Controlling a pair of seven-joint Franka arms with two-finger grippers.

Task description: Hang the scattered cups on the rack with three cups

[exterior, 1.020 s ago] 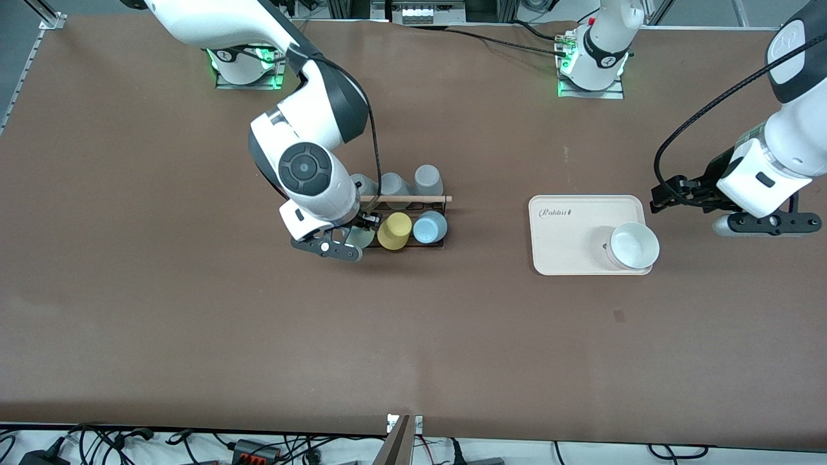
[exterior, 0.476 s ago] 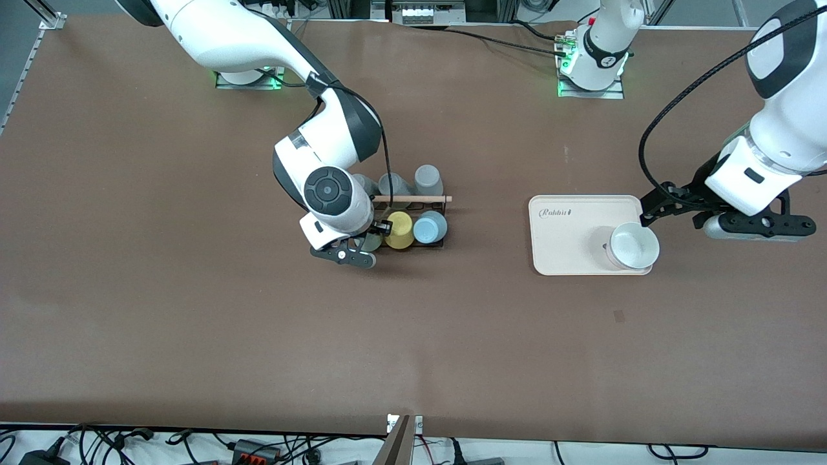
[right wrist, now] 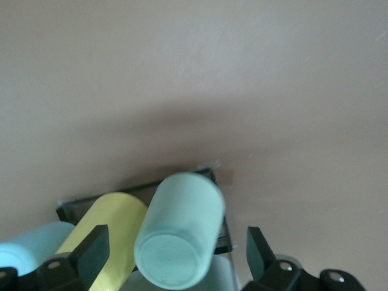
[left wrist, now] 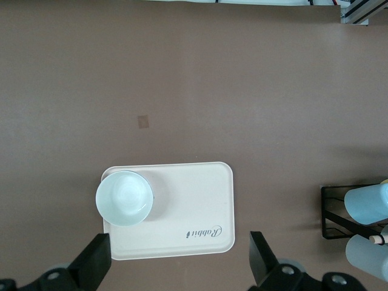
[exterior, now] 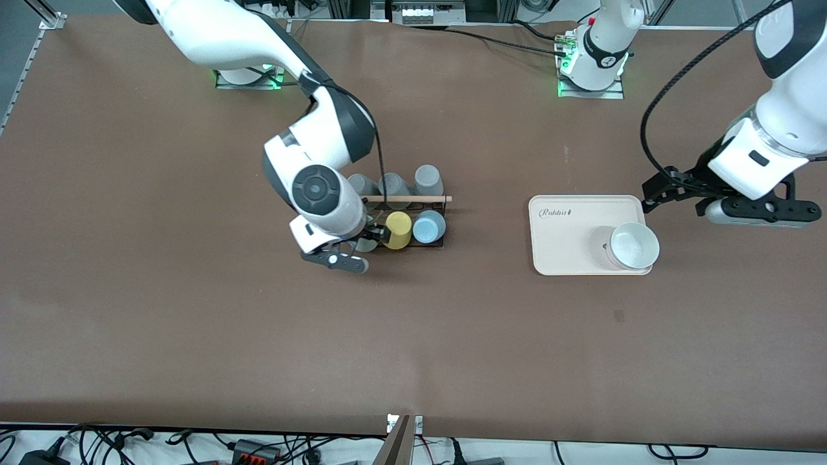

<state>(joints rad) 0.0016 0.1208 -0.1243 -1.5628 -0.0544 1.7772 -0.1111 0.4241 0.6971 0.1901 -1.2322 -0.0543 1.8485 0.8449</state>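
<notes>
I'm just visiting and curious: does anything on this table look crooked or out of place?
Nothing is spilled or broken. One oddity: the green cup on the rack, beside the yellow cup, sits tilted rather than upright, between the open fingers of the right hand. The left hand waits, open, over the tray.

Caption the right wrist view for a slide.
Right gripper open around the green cup on the rack, beside the yellow cup.

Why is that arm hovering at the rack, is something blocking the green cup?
Nothing visible blocks it. The sage green cup sits on the rack beside the yellow cup, between the open fingers of the right gripper.
</notes>
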